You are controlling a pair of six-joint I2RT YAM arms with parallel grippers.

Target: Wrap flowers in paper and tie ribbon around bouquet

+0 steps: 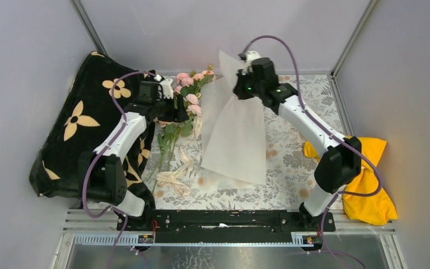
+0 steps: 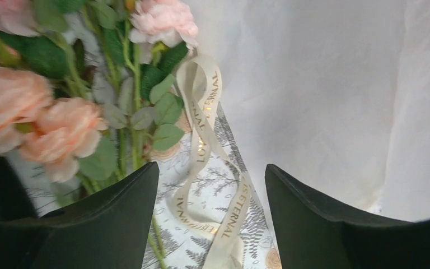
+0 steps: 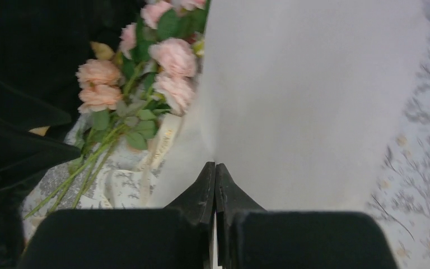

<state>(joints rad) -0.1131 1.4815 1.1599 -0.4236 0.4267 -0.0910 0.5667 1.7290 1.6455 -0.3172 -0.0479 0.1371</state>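
The pink flowers (image 1: pixel 189 92) lie on the tablecloth at back centre, stems pointing toward the near edge. The white paper (image 1: pixel 235 140) is spread to their right, with its far edge pulled up off the cloth. My right gripper (image 1: pixel 242 78) is shut on that raised edge; in the right wrist view the fingers meet (image 3: pixel 215 165) with the paper (image 3: pixel 308 101) hanging ahead of them. My left gripper (image 2: pixel 211 168) stands open above the cream ribbon (image 2: pixel 204 106), with the flowers (image 2: pixel 61 129) also beneath it and the paper (image 2: pixel 325 84) to its right. More ribbon (image 1: pixel 174 171) loops near the stems.
A black blanket with beige flower prints (image 1: pixel 84 123) is heaped at the left, under the left arm. A yellow cloth (image 1: pixel 372 185) lies at the right edge by the right arm's elbow. The grey floral tablecloth (image 1: pixel 291 168) covers the table, and grey walls close in three sides.
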